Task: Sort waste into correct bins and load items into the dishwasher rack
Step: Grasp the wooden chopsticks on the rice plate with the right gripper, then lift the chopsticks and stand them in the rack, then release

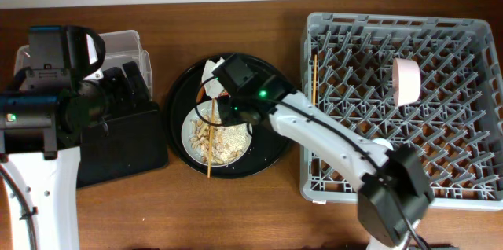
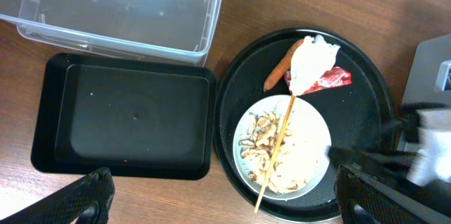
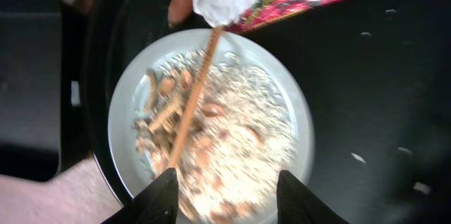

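A white plate with beige shredded scraps sits on a round black tray. One chopstick lies across the plate. White tissue, a red wrapper and an orange food piece lie on the tray behind the plate. My right gripper is closing just above the plate. My left gripper is open and empty, high above the clear tub and the black rectangular tray. The pink bowl and another chopstick are in the grey rack. The blue cup is mostly hidden behind my right arm.
The clear tub and the black rectangular tray hold nothing I can see. My right arm stretches from the front right across the rack's left edge to the round tray. The rack fills the right half of the table.
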